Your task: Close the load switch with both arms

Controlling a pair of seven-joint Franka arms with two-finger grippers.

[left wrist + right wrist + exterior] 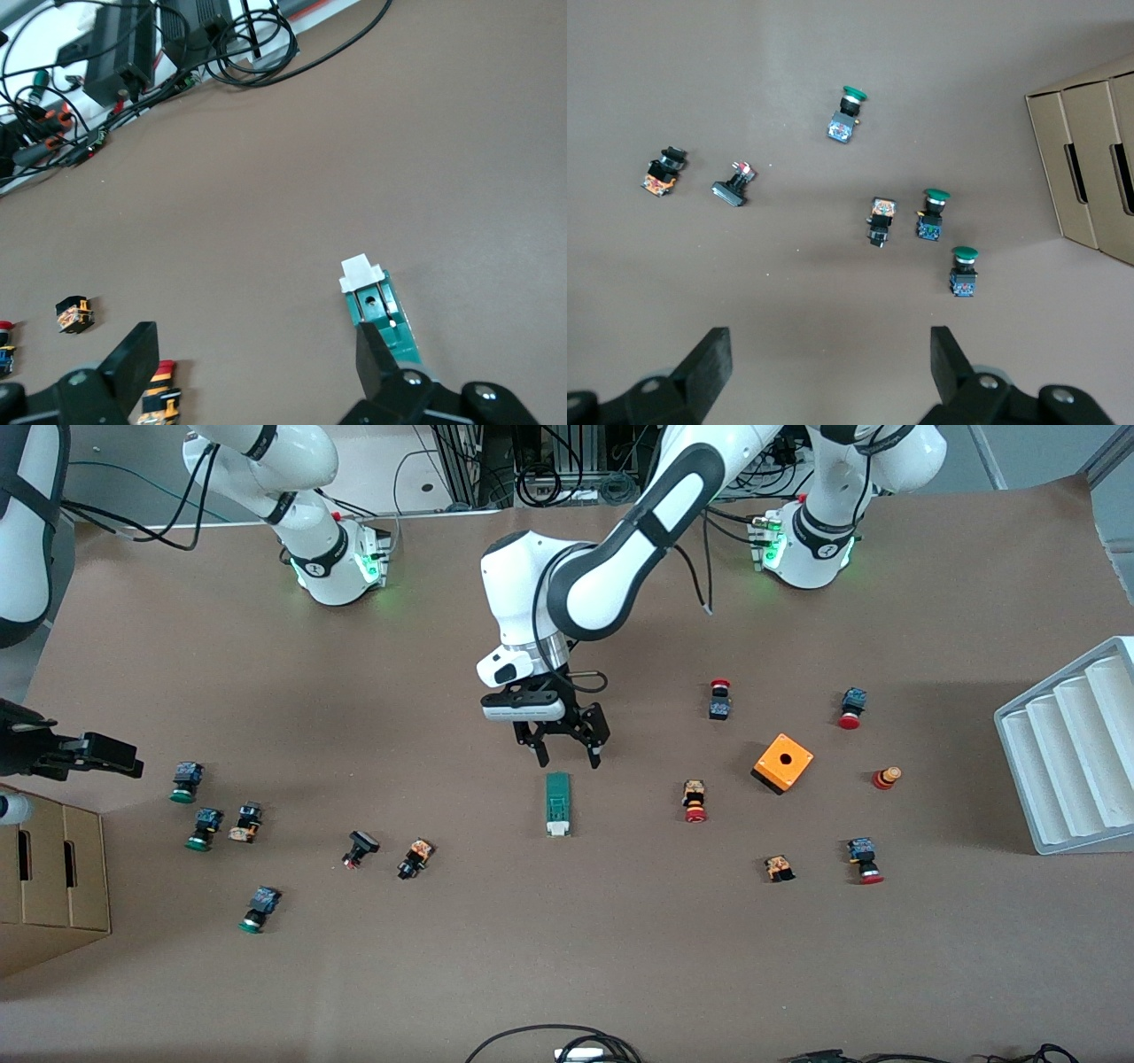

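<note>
The load switch is a narrow green block lying near the middle of the table, its white sliding piece at the end nearer the front camera. My left gripper hangs open, high over the table by the switch's green end. In the left wrist view one of its fingers covers the green end of the load switch, while the left gripper holds nothing. My right gripper waits open over the right arm's end of the table. Between the right gripper fingers there is only bare table.
Green-capped buttons and other small buttons lie toward the right arm's end, beside a cardboard box. Toward the left arm's end lie red-capped buttons, an orange box with a hole and a white ridged tray.
</note>
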